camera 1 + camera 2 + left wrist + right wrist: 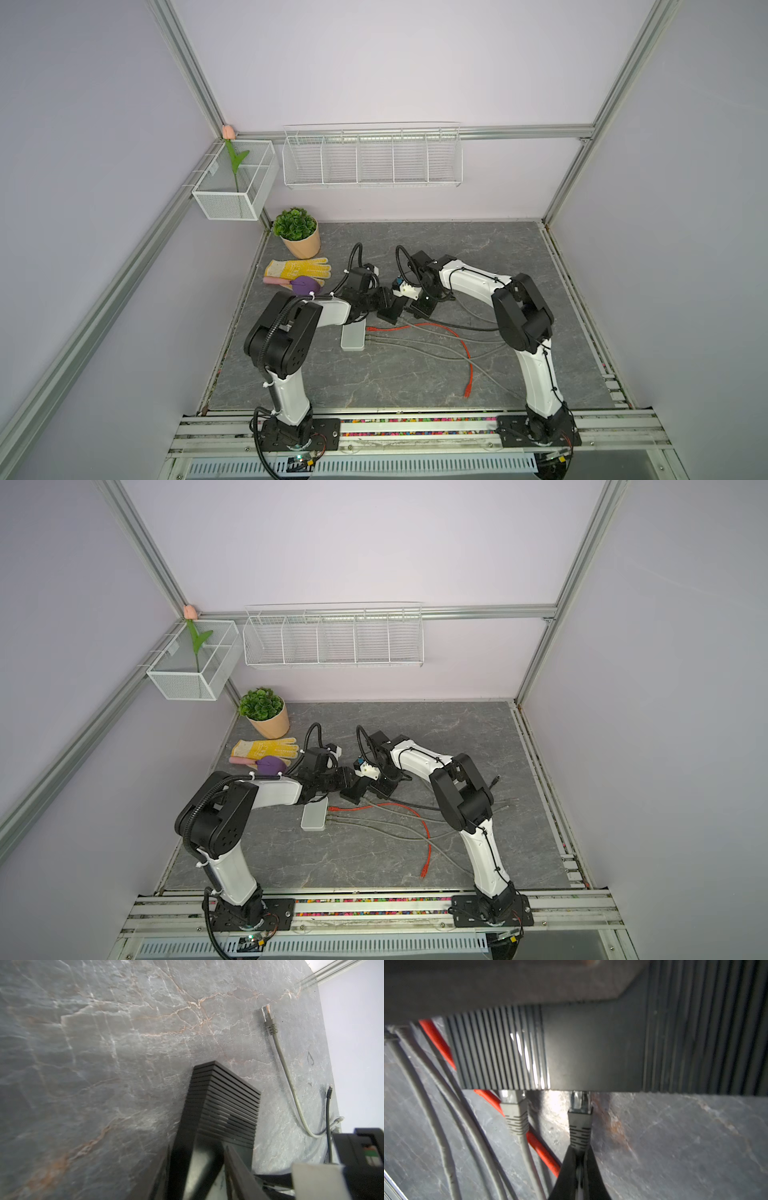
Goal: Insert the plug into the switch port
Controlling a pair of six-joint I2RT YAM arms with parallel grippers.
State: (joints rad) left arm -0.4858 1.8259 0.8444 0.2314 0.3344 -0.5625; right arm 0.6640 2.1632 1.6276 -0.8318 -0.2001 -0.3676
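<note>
Grey marble-look tabletop inside lilac walls and aluminium framing. Seen in both top views: black switch mid-table, clamped by the left gripper; right gripper just beside it, with grey leads and a red cable trailing off toward the right arm; white box by the left forearm, potted plant and yellow glove at the back left. From the left wrist: ribbed switch wedged between both fingers of the left gripper, grasped by its sides; loose grey plug lying well apart on the stone. From the right wrist: right gripper clenched tight on the rear of the plug; clear tip right at a port along the edge of the switch, depth of entry impossible to tell; second grey plug sitting in a port just beside it, red cable passing behind.
</note>
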